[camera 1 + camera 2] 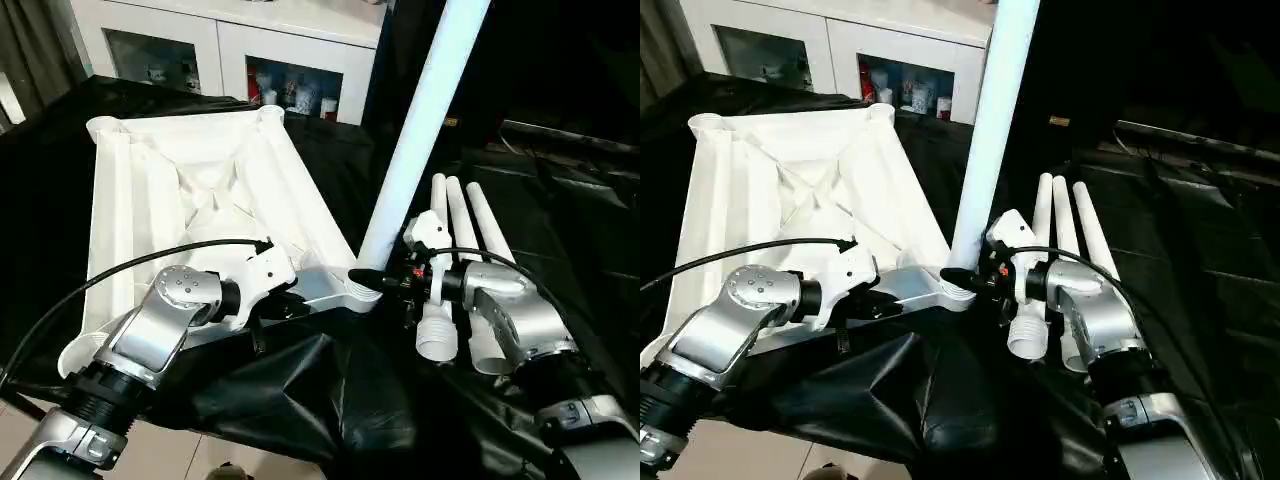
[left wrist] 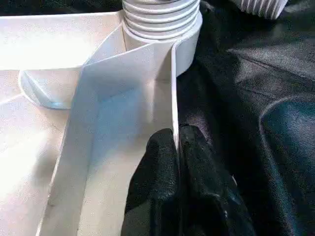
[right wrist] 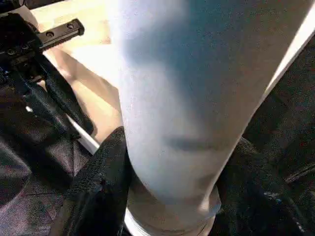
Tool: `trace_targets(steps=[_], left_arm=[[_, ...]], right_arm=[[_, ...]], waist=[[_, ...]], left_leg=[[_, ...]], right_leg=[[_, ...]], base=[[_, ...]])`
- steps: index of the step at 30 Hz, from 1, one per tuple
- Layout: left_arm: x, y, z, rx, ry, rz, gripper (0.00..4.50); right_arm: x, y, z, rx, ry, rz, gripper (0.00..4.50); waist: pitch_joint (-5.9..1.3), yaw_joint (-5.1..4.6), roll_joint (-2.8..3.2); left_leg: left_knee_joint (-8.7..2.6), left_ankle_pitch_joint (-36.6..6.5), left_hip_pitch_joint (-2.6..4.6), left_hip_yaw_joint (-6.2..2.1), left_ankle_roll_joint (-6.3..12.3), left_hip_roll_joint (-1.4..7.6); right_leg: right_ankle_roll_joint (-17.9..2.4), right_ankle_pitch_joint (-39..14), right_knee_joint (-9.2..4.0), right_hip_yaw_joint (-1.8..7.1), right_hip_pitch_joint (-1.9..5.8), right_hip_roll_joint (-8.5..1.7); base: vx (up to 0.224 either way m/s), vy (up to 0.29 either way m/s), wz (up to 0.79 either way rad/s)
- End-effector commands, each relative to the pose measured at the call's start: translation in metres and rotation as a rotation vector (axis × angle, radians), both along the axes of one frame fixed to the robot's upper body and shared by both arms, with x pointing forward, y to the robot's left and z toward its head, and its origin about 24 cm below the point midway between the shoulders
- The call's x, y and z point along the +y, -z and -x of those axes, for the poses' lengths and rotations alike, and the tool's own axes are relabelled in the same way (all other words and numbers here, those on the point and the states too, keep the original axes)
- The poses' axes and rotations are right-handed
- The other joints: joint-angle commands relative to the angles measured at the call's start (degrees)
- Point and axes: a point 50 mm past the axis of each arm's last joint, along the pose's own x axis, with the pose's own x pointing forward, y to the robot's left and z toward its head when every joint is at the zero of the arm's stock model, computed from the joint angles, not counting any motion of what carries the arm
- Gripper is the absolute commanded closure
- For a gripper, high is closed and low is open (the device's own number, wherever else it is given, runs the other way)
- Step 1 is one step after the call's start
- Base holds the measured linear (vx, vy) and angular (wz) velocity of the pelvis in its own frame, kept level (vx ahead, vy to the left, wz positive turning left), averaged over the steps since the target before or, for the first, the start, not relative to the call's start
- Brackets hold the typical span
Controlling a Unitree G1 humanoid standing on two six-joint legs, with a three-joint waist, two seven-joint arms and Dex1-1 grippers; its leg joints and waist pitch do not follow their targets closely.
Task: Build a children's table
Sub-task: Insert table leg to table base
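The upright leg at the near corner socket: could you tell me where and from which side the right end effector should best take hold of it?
Grip the upright leg low on its smooth round tube, just above the threaded base at the corner socket, coming level from the robot's right. The tabletop and the left end effector, pinching its rim, occupy the other side; the right end effector already straddles that spot.

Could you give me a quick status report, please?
Left gripper pinching white plastic tabletop rim. Right gripper around upright white tube leg in corner socket. Three spare legs alongside.
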Motion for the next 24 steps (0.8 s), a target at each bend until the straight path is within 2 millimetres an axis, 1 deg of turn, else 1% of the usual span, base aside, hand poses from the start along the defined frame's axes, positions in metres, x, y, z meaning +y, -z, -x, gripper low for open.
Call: trace_targets(steps=[1, 2, 3, 4, 5, 8, 9, 12, 13, 18, 19, 20, 24], left_arm=[[-0.0098, -0.0181, -0.0042, -0.083, 0.046, 0.050, 4.50], [-0.0096, -0.0181, -0.0043, -0.083, 0.045, 0.050, 4.50], [-0.0096, -0.0181, -0.0043, -0.083, 0.045, 0.050, 4.50], [-0.0096, -0.0182, -0.0045, -0.084, 0.044, 0.049, 4.50], [-0.0098, -0.0183, -0.0046, -0.085, 0.044, 0.049, 4.50], [-0.0099, -0.0184, -0.0047, -0.085, 0.044, 0.050, 4.50], [-0.0100, -0.0186, -0.0051, -0.086, 0.044, 0.050, 4.50], [-0.0098, -0.0191, -0.0058, -0.087, 0.043, 0.050, 4.50], [-0.0098, -0.0191, -0.0058, -0.087, 0.043, 0.050, 4.50], [-0.0094, -0.0190, -0.0059, -0.087, 0.042, 0.049, 4.50], [-0.0094, -0.0189, -0.0059, -0.087, 0.042, 0.049, 4.50], [-0.0095, -0.0189, -0.0060, -0.086, 0.042, 0.049, 4.50], [-0.0092, -0.0187, -0.0057, -0.084, 0.043, 0.050, 4.50]], right_arm=[[-0.0014, 0.0194, 0.0082, 0.077, 0.002, 0.039, 2.44], [-0.0012, 0.0197, 0.0087, 0.076, 0.000, 0.038, 2.10], [-0.0012, 0.0197, 0.0087, 0.076, 0.000, 0.038, 2.10], [-0.0009, 0.0194, 0.0080, 0.086, 0.010, 0.025, 1.89], [-0.0007, 0.0190, 0.0070, 0.100, 0.018, 0.010, 1.74], [-0.0004, 0.0188, 0.0069, 0.100, 0.014, 0.008, 1.40], [-0.0003, 0.0185, 0.0071, 0.096, 0.010, 0.011, 1.40], [-0.0004, 0.0182, 0.0074, 0.091, 0.004, 0.014, 1.09], [-0.0004, 0.0182, 0.0075, 0.091, 0.004, 0.014, 1.09], [-0.0029, 0.0213, 0.0075, 0.059, 0.020, 0.072, 0.56], [-0.0037, 0.0225, 0.0063, 0.057, 0.039, 0.083, 0.56], [-0.0038, 0.0226, 0.0052, 0.054, 0.054, 0.080, 0.45], [-0.0023, 0.0199, 0.0042, 0.068, 0.062, 0.037, 0.45]], waist=[[-3.71, 0.01, 0.77], [-3.73, 0.02, 0.74], [-3.71, 0.02, 0.74], [-3.75, 0.03, 0.82], [-3.73, 0.00, 0.74], [-3.75, 0.03, 0.80], [-3.74, 0.03, 0.79], [-3.74, 0.09, 0.79], [-3.76, 0.10, 0.78], [-3.74, 0.05, 0.82], [-3.75, 0.05, 0.82], [-3.76, 0.03, 0.85], [-3.76, -0.05, 0.82]], left_leg=[[-3.60, -8.5, 0.92, -0.07, 0.86, 1.54], [-3.57, -8.6, 0.94, -0.06, 0.88, 1.53], [-3.59, -8.5, 0.92, -0.08, 0.87, 1.54], [-3.57, -8.5, 0.97, -0.07, 0.87, 1.52], [-3.58, -8.3, 0.95, -0.07, 0.90, 1.51], [-3.58, -8.3, 0.95, -0.10, 0.80, 1.54], [-3.58, -8.4, 0.97, -0.08, 0.81, 1.55], [-3.56, -8.4, 0.98, -0.06, 0.81, 1.54], [-3.55, -8.3, 0.99, -0.06, 0.84, 1.53], [-3.56, -8.5, 0.95, -0.07, 0.54, 1.51], [-3.55, -8.4, 0.95, -0.08, 0.45, 1.49], [-3.55, -8.5, 1.00, -0.05, 0.33, 1.47], [-3.56, -8.6, 0.94, -0.10, 0.45, 1.50]], right_leg=[[-13.2, -1.3, -3.47, 1.58, 3.26, -3.48], [-13.2, -1.3, -3.48, 1.59, 3.26, -3.51], [-13.2, -1.4, -3.48, 1.58, 3.25, -3.50], [-13.3, -1.2, -3.46, 1.59, 3.26, -3.49], [-13.3, -1.0, -3.46, 1.59, 3.27, -3.44], [-13.4, -0.9, -3.42, 1.56, 3.29, -3.50], [-13.4, -0.9, -3.42, 1.56, 3.26, -3.48], [-13.4, -1.0, -3.42, 1.58, 3.26, -3.49], [-13.4, -0.8, -3.41, 1.57, 3.28, -3.48], [-13.3, -1.3, -3.46, 1.55, 3.27, -3.51], [-13.3, -1.3, -3.44, 1.56, 3.27, -3.50], [-13.4, -1.4, -3.48, 1.56, 3.23, -3.49], [-13.3, -0.9, -3.40, 1.56, 3.32, -3.46]], base=[[0.000, 0.000, 0.00], [0.000, 0.000, 0.00], [0.000, 0.000, 0.00], [0.000, 0.000, 0.00], [0.000, 0.000, 0.00], [0.000, 0.000, 0.00], [0.000, 0.000, 0.00], [0.000, 0.000, 0.00], [0.000, 0.000, 0.00], [0.000, 0.000, 0.00], [0.000, 0.000, 0.00], [0.000, 0.000, 0.00], [0.000, 0.000, 0.00]])
